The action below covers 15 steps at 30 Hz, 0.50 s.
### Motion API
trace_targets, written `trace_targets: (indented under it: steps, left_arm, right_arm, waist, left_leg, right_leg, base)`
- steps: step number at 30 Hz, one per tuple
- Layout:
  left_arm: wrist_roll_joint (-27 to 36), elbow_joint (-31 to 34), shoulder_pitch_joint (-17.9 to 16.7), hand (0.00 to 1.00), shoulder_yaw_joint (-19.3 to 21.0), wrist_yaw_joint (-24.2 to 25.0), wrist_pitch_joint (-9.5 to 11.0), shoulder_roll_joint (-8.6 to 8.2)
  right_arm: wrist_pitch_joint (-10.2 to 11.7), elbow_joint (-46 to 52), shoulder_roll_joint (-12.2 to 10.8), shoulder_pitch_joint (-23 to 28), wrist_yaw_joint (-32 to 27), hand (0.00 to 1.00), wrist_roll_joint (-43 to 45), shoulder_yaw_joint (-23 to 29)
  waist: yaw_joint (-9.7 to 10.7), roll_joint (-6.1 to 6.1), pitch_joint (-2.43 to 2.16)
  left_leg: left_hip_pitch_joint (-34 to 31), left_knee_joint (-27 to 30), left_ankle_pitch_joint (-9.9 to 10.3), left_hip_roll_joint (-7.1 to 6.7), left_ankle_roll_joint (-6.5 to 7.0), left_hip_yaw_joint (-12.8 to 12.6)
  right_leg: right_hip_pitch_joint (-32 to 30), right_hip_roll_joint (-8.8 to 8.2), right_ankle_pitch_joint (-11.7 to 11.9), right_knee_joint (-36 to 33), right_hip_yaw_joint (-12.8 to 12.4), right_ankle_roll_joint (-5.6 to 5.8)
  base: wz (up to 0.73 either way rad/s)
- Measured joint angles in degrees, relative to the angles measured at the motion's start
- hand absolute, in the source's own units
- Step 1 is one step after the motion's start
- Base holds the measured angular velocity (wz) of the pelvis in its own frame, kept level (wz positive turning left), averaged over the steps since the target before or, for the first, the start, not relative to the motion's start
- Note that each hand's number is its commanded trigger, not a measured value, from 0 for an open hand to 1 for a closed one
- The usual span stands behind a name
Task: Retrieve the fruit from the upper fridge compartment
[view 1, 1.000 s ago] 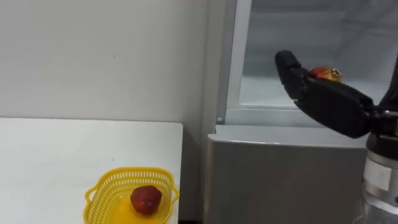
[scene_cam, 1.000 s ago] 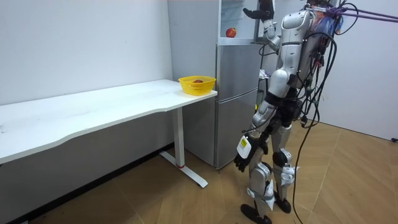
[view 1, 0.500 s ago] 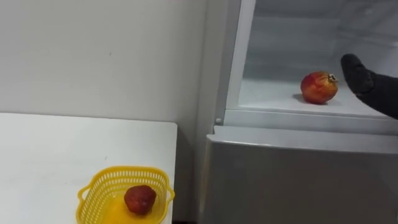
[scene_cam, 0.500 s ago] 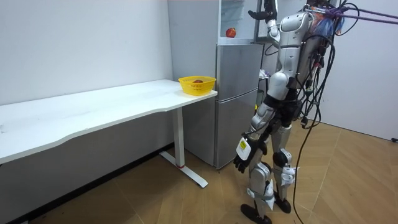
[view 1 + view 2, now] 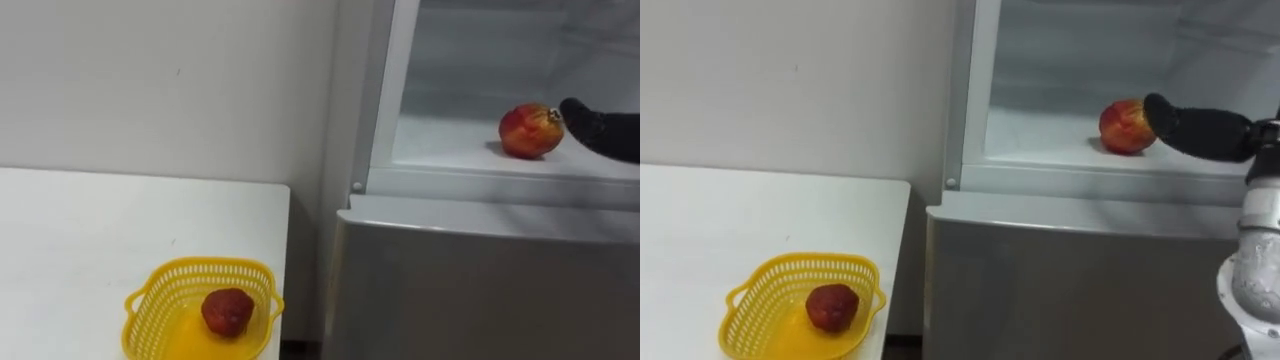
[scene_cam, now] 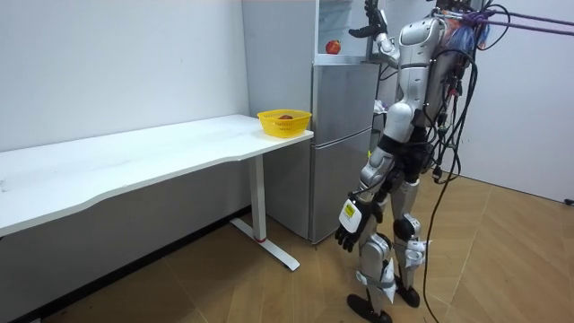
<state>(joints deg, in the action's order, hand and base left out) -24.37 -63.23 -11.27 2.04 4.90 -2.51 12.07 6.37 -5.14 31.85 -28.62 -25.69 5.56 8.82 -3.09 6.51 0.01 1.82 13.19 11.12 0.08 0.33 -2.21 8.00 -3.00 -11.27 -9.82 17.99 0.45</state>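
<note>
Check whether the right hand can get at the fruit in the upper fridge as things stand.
Probably yes: the right hand reaches into the open compartment, straight fingers right beside the fruit on the shelf, with nothing between them.

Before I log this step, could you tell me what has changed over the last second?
The right hand, which covered the red fruit in the upper fridge a second ago, has swung to the fruit's right; its straight fingers now point at that side, nothing grasped. The fruit remains on its shelf, the yellow basket on the table, the left hand hanging low.
</note>
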Motion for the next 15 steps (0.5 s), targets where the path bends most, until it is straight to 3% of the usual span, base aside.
trace_targets:
  steps: [6,12,15]
  left_arm:
    - [-0.06,1.34,-0.77,0.0,0.05,0.7,-0.06,0.26]
    - [-0.19,1.39,-1.58,0.0,1.67,1.59,-0.08,1.28]
    - [-0.12,1.38,-1.99,0.0,1.67,1.9,-0.07,1.75]
  right_arm:
    - [-1.56,-4.94,0.93,-3.38,3.01,0.0,-6.95,-0.76]
    - [-2.26,-7.95,2.47,-3.43,4.65,0.0,-8.28,-0.8]
    - [-2.36,-10.36,3.75,-4.2,4.72,0.0,-8.28,-2.15]
  waist:
    - [0.16,1.03,0.36]
    - [0.06,2.36,-0.34]
    - [-0.29,2.64,-0.39]
  left_leg:
    - [0.32,-0.02,-0.01,0.06,-0.02,0.05]
    - [-0.23,0.14,-0.01,0.03,-0.02,0.69]
    - [-0.4,0.17,-0.01,-0.01,-0.02,0.86]
  right_leg:
    - [0.34,0.07,0.0,-0.01,-0.14,0.0]
    - [0.25,-0.06,0.02,-0.02,1.26,-0.03]
    - [0.31,-0.15,0.02,-0.18,1.81,-0.04]
  base:
    - [0.0]
    - [0.04]
    - [0.02]
